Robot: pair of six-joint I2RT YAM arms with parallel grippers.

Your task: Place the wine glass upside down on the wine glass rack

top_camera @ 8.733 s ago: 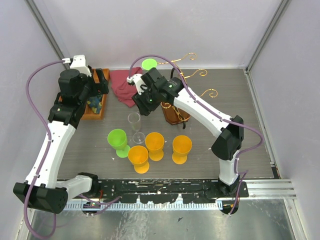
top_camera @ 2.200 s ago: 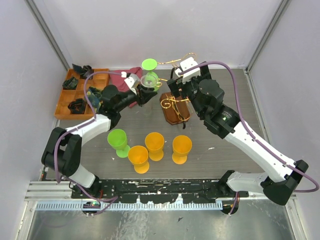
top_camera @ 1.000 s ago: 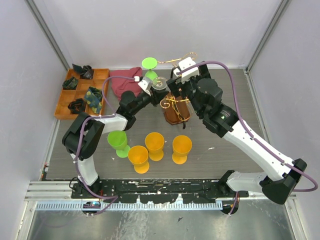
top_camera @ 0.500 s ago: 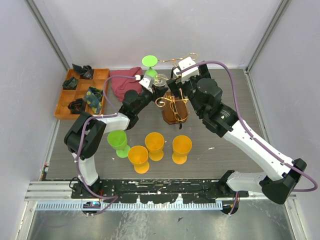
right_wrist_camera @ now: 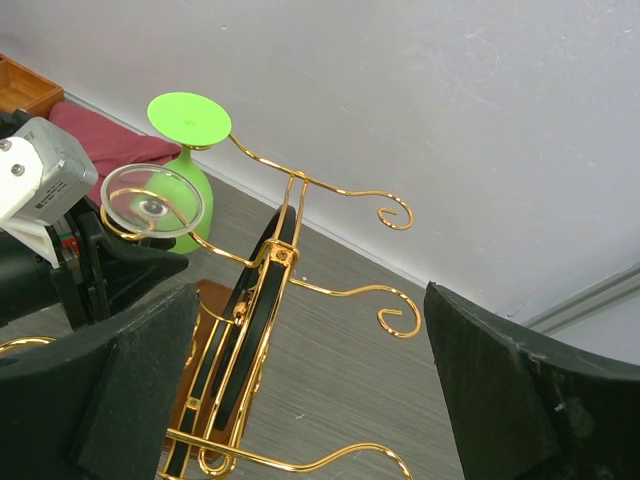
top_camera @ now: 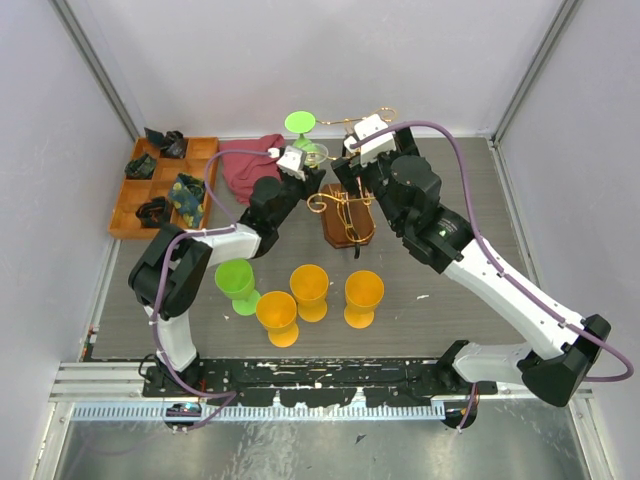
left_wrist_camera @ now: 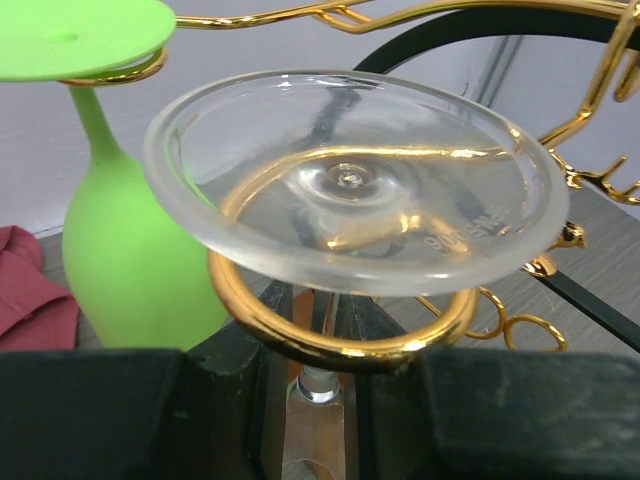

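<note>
Pointing foot-up, the wine glass (left_wrist_camera: 350, 190) has its stem threaded through a gold scroll loop (left_wrist_camera: 340, 338) of the wine glass rack (right_wrist_camera: 268, 290) and pinched by the left gripper (left_wrist_camera: 318, 405). Risk: letting go before the foot seats could drop it or strike the adjacent green glass (left_wrist_camera: 125, 265). The right gripper (right_wrist_camera: 315, 395) hovers spread wide and empty.

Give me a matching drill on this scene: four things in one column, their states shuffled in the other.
1. clear glass
2. orange cups
3. cloth
4. right gripper

A. open, empty
B. upside down in left gripper
C. upright on table
D. crumpled by tray

Pairs: 1-B, 2-C, 3-D, 4-A
</note>
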